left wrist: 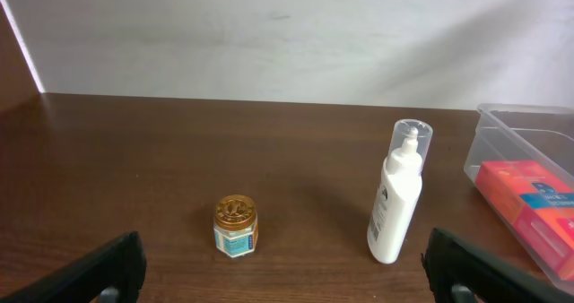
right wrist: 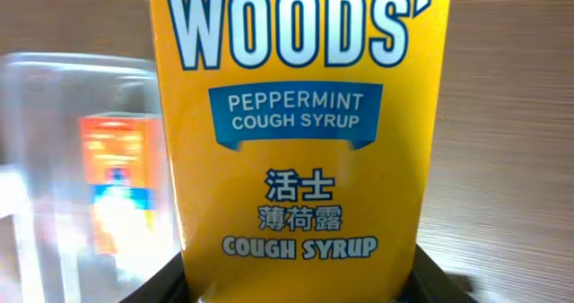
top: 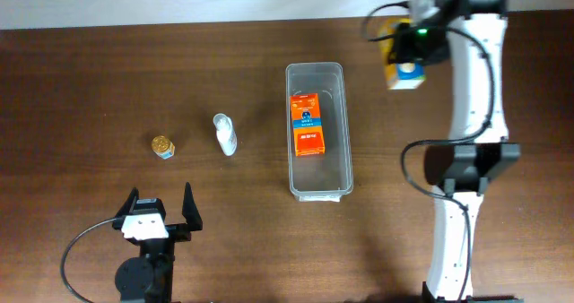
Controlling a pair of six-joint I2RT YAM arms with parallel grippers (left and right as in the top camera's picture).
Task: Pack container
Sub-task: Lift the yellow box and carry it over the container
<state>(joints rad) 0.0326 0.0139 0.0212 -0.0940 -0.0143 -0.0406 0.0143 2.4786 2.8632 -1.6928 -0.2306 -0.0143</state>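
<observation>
Brown wooden counter (top: pixel 90 70) under everything. Just right of its middle, the container (top: pixel 316 185): clear, long, running from far edge toward near edge, open on top. By the far right corner, the right claw (top: pixel 404 56), clamped by the look of it on the sides of a yellow cough syrup box (right wrist: pixel 300 115), label facing the wrist camera; lifted off the counter. At the near edge, left of middle, the left claw (top: pixel 161 195), spread wide, holding nothing. Around the container's middle, an orange box (top: pixel 308 124) lying flat, with some space free at each end. Between the container and the left edge, a white bottle (top: pixel 224 134) with a clear cap, standing upright, and beside it, further left, a small gold-lidded jar (top: pixel 162 146). Likely trouble from here: with a hold on only one end, may swing the yellow box in the jaws, catch it on the thin rim, or land it atop the orange box instead of the free space. Later, may topple the narrow bottle with a careless approach.
</observation>
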